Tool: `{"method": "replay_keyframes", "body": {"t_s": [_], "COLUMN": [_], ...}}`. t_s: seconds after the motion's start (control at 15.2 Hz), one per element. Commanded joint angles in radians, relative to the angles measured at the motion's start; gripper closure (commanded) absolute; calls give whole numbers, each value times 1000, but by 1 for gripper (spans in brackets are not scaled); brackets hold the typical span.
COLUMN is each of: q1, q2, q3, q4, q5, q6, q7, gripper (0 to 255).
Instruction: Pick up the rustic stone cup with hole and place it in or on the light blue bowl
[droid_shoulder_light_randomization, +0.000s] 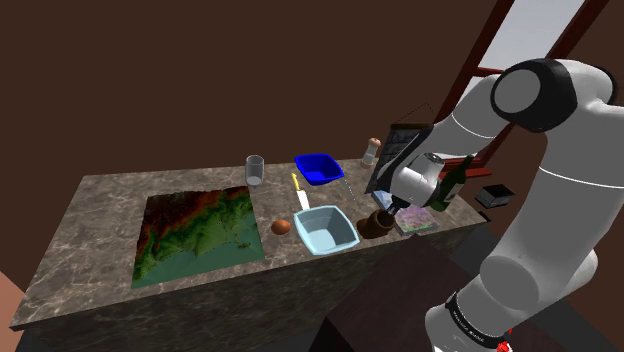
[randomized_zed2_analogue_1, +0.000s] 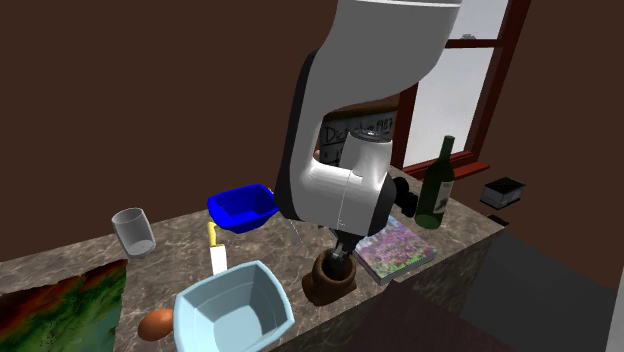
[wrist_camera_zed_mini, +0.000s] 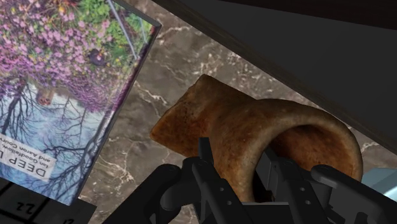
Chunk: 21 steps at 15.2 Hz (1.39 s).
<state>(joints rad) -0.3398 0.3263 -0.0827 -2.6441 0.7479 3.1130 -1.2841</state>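
The end effector (randomized_zed2_analogue_1: 338, 262) clamps the wall of the cup (randomized_zed2_analogue_1: 328, 284); the bowl (randomized_zed2_analogue_1: 240, 312) lies just beside, toward the lower left.

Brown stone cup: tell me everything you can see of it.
The brown cup looks rough and mottled, like stone, with a thick rim and a wide mouth. It stands on the marble counter between the light blue bowl and a book, clear of the book. The hand grips its wall, one finger inside, one outside.
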Motion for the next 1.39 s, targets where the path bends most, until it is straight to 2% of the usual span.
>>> {"method": "replay_keyframes", "body": {"t_s": [0.0, 0.07, 0.4, 0.66, 0.86, 1.06, 1.32], "q1": [0, 0, 156, 273, 344, 382, 370], "q2": [0, 0, -91, -165, -225, -288, -373], "q3": [0, 1, -178, -327, -429, -503, -528], "q4": [0, 0, -39, -67, -84, -95, -98], "q5": [0, 0, -131, -287, -435, -598, -778], "q6": [0, 0, -68, -117, -154, -194, -259], "q7": [0, 0, 118, 243, 356, 477, 607], "gripper": [255, 255, 255, 255, 255, 255, 255]}}
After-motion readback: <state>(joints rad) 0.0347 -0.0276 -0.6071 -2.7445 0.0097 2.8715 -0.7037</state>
